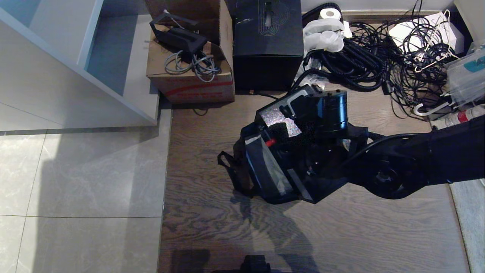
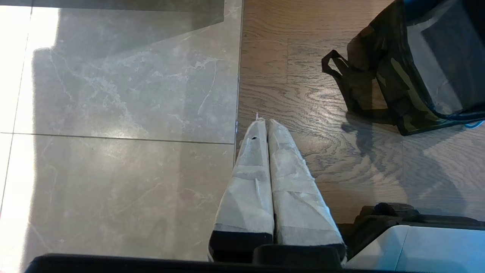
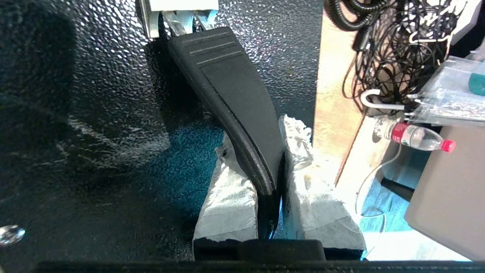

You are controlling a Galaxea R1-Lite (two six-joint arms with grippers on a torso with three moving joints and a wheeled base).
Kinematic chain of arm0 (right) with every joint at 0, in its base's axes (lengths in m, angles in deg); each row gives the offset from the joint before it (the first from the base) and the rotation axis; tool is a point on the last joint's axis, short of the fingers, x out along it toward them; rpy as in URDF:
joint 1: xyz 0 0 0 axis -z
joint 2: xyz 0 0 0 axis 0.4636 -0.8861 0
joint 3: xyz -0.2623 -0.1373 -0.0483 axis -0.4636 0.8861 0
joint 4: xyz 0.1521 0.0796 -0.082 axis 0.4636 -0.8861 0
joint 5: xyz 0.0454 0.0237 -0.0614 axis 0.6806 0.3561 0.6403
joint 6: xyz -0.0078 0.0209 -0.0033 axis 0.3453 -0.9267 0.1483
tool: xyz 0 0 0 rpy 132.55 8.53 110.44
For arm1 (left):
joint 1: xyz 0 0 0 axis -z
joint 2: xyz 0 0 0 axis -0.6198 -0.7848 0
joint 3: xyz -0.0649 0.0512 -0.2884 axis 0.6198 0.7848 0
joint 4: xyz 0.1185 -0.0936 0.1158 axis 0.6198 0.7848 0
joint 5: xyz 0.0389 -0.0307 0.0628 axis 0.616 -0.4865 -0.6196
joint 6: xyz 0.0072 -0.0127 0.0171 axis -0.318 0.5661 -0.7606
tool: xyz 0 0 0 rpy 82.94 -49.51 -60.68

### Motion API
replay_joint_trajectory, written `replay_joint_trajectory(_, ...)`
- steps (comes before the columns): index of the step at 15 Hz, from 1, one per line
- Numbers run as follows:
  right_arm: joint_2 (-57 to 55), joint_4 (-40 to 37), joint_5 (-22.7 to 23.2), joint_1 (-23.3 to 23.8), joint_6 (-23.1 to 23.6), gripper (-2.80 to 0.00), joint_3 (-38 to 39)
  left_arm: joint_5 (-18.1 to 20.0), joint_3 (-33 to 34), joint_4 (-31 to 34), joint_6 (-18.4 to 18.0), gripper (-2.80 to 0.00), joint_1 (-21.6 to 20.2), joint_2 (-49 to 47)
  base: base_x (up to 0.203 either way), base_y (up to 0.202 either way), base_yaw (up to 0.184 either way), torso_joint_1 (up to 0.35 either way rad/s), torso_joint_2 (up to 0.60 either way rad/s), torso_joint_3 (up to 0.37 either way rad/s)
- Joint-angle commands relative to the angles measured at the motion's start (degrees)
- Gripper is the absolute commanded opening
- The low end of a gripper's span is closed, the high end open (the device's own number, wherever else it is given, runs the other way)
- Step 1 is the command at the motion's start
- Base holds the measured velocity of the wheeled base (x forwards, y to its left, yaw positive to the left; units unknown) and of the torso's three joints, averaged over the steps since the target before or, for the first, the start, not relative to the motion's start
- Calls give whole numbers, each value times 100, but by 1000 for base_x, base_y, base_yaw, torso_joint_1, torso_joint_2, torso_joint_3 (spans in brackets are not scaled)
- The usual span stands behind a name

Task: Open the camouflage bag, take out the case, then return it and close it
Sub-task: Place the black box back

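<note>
A: Since our right gripper (image 3: 271, 151) is clamped on the case's handle (image 3: 231, 98), we think we are mid-lift; the case (image 1: 278, 119) is held up out of the camouflage bag (image 1: 265, 170).

B: Next we need to return the case to the bag. Only our left wrist view shows the left gripper (image 2: 267, 125), fingers together, away from the bag.

Case (image 1: 282, 121) out of camouflage bag (image 1: 265, 170)
</note>
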Motion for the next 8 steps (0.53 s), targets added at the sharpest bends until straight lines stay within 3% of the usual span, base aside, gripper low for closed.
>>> replay_joint_trajectory(1, -155, -15, -74, -86, -14, -280, -126, -2, 0, 0, 5, -280, 0, 0, 0, 0, 0, 0, 0, 0)
replay_joint_trajectory(8, -518, -38, -264, -328, -110, -280, -368, -2, 0, 0, 5, -280, 0, 0, 0, 0, 0, 0, 0, 0)
